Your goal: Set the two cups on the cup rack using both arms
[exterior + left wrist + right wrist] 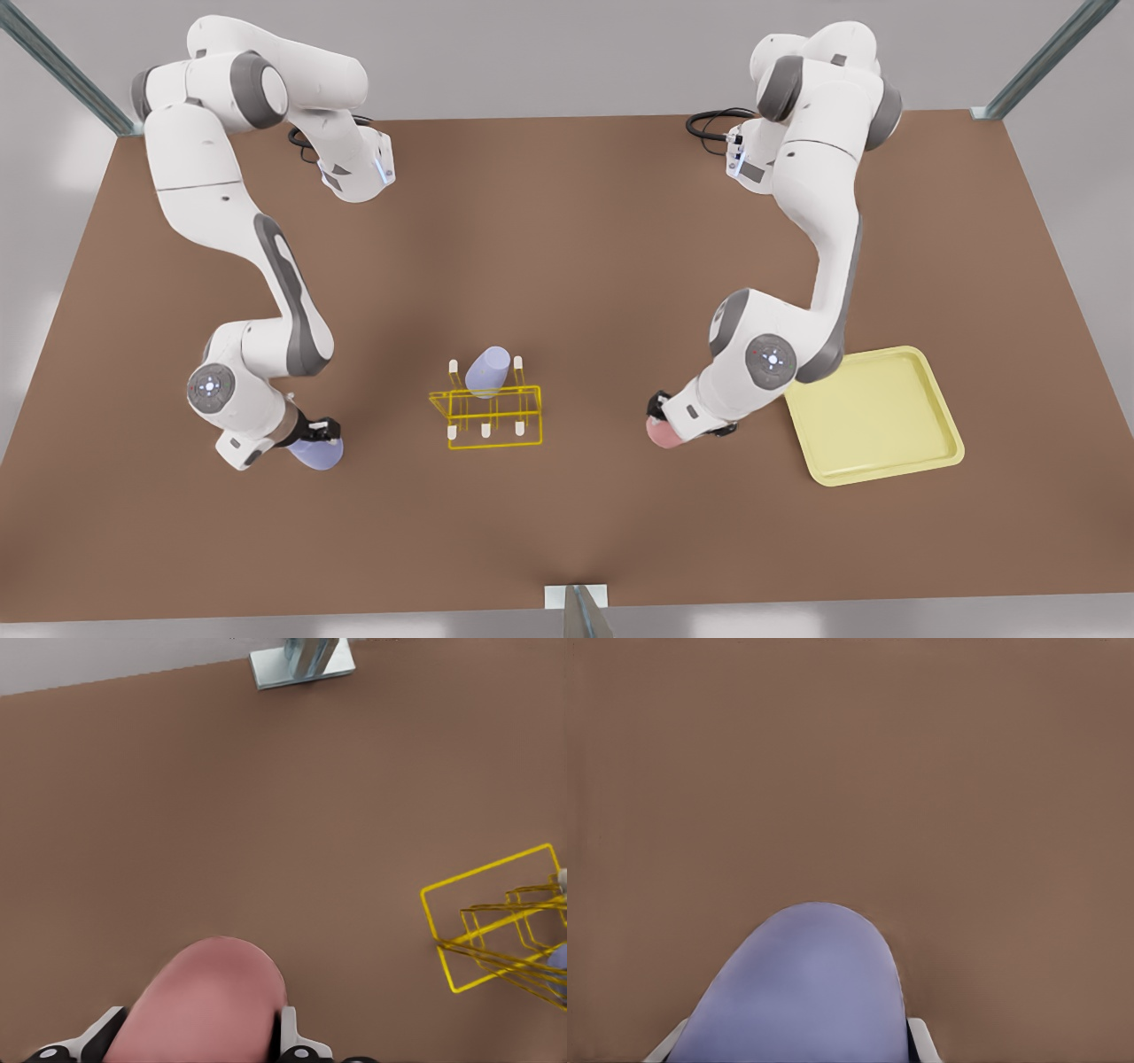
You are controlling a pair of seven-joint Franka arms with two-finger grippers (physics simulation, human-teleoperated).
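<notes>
The pale pink cup [663, 434] [208, 1001] is held in my left gripper [678, 425] [199, 1047], which is shut on it, on the front view's right and right of the rack. My right gripper [314, 436] [796, 1047] is shut on a pale lavender cup [317, 453] [802, 992] on the front view's left. White fingers [297, 1041] [921, 1041] flank each cup. The yellow wire cup rack [487, 416] [496, 930] stands between the two arms at mid-table. An identical lavender cup [487, 370] sits tilted on a back peg of the rack.
A flat pale-yellow tray [873, 416] lies on the brown table [567, 248] just beyond the left arm's elbow on the front view's right. A metal post [580, 611] [301, 660] stands at the table's near edge. Bare table lies on both sides of the rack.
</notes>
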